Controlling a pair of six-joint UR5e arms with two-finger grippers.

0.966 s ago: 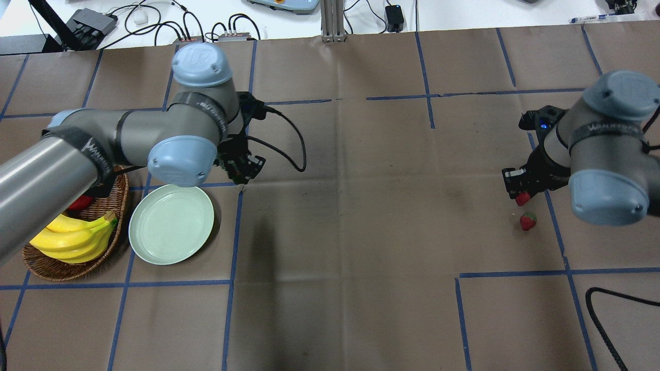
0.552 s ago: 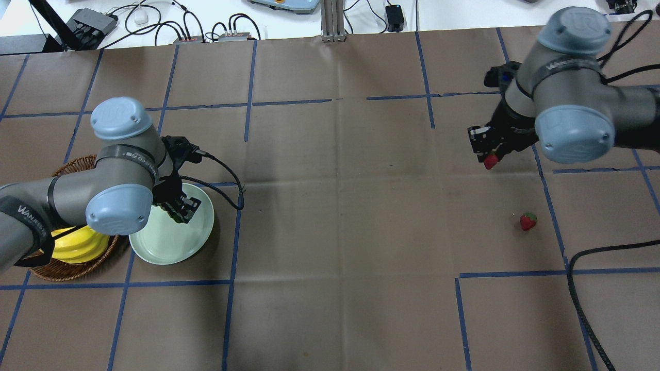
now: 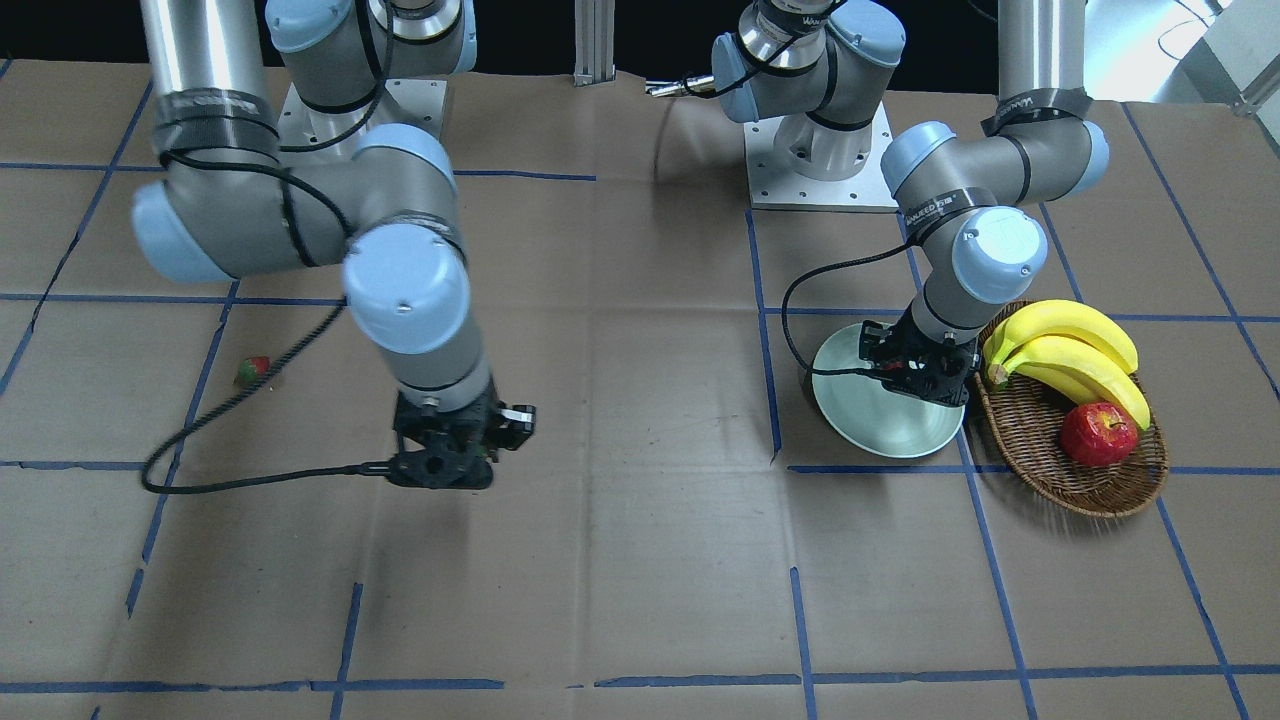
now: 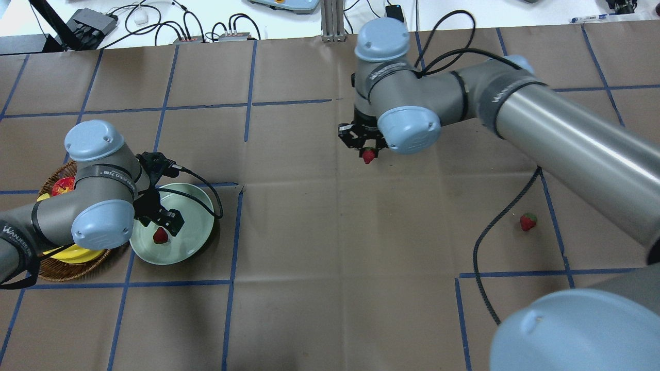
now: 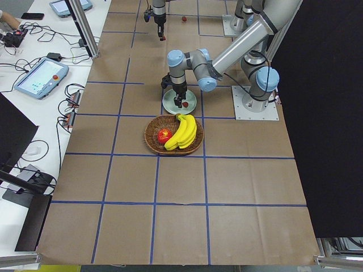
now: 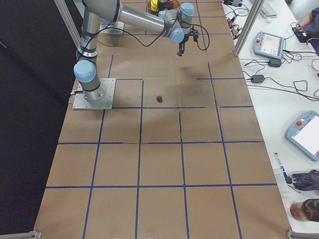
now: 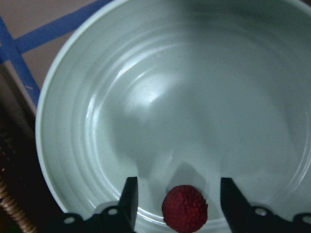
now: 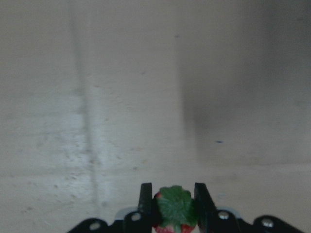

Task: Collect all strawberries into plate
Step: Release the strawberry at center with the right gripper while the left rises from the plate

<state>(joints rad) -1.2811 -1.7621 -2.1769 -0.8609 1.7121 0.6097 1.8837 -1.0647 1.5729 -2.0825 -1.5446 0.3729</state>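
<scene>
The pale green plate (image 4: 198, 208) sits at the left, next to the basket. One strawberry (image 4: 160, 235) lies in it, seen in the left wrist view (image 7: 184, 209) between the spread fingers without touching them. My left gripper (image 4: 166, 222) is open just above the plate (image 7: 194, 97). My right gripper (image 4: 367, 151) is shut on a second strawberry (image 4: 368, 156), held above the middle of the table; its green cap shows in the right wrist view (image 8: 175, 208). A third strawberry (image 4: 527, 221) lies on the table at the right.
A wicker basket (image 3: 1060, 482) with bananas (image 3: 1070, 350) and a red apple (image 3: 1098, 434) stands right beside the plate (image 3: 880, 432). The right arm's black cable (image 4: 495, 232) trails over the table near the loose strawberry (image 3: 252, 371). Blue tape lines cross the brown table cover.
My right arm has swung left to the table's middle with its strawberry. My left gripper has shifted over the plate, and a strawberry now lies in the plate.
</scene>
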